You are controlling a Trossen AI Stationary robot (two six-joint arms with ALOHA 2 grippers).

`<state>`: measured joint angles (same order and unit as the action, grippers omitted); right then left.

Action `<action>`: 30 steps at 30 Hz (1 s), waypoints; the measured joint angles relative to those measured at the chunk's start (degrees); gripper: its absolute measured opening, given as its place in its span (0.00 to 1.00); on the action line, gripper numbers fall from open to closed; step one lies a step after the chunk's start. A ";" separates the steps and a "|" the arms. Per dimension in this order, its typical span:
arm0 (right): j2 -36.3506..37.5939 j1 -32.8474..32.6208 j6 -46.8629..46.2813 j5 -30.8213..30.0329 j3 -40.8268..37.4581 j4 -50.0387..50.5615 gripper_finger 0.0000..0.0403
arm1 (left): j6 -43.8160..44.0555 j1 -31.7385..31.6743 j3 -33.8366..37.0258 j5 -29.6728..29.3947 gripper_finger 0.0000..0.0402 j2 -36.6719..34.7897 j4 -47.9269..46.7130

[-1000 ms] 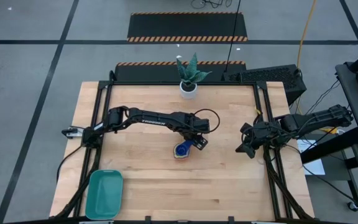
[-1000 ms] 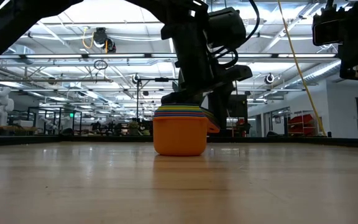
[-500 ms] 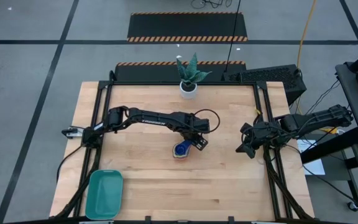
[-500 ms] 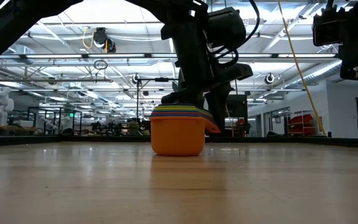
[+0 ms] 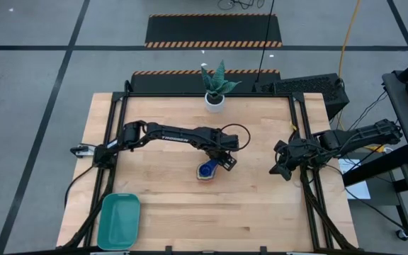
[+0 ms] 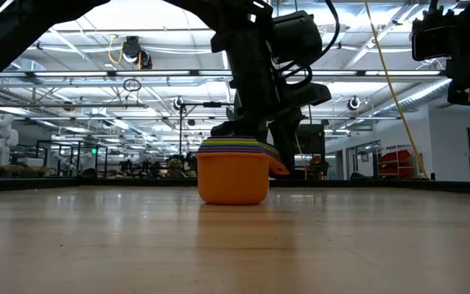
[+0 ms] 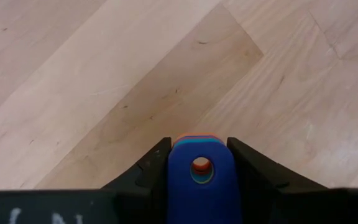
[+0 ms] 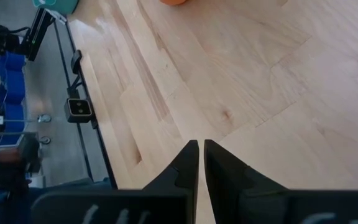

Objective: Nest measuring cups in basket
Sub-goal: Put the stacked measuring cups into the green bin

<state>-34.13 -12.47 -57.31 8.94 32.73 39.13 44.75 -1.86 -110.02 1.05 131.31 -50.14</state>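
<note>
Navy-topped measuring cups (image 5: 206,170) nested upright, handles clamped in left claw (image 5: 222,162), right claw (image 5: 280,169) together

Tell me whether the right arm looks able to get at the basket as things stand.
Probably not easily. The basket sits at the table's front left corner, while the right end effector waits at the far right edge, with the left arm and cup stack between.

So the light wood tabletop (image 5: 168,198) sits on a grey floor (image 5: 34,92) marked with dark tape lines. A white pot with a spiky green plant (image 5: 215,86) stands at the tabletop's far edge, about midway along it. Beyond the plant lie two black mats with orange-black hazard stripes (image 5: 214,31). A black keyboard-like box (image 5: 307,89) is just right of the plant, and a yellow cable (image 5: 347,35) trails past it.
</note>
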 joint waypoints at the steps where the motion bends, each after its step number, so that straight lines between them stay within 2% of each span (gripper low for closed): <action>1: 0.00 0.00 0.17 0.14 0.00 0.00 0.04 | 0.25 -0.05 0.00 0.03 0.33 0.00 -0.30; 15: -0.02 0.00 1.63 -0.44 0.00 0.15 0.04 | 0.56 -0.42 0.02 1.72 0.33 -0.17 -8.36; 23: -0.11 0.00 2.75 -1.74 -0.33 0.01 0.04 | 2.55 -0.40 0.00 1.92 0.33 -4.02 -12.96; 30: 0.01 0.00 1.24 -1.35 -4.33 -3.28 0.04 | 3.72 -0.42 -0.02 0.90 0.33 -7.51 -18.56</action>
<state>-34.12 -12.47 -56.07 7.59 28.40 35.86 48.46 -2.28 -110.04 1.95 123.80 -68.70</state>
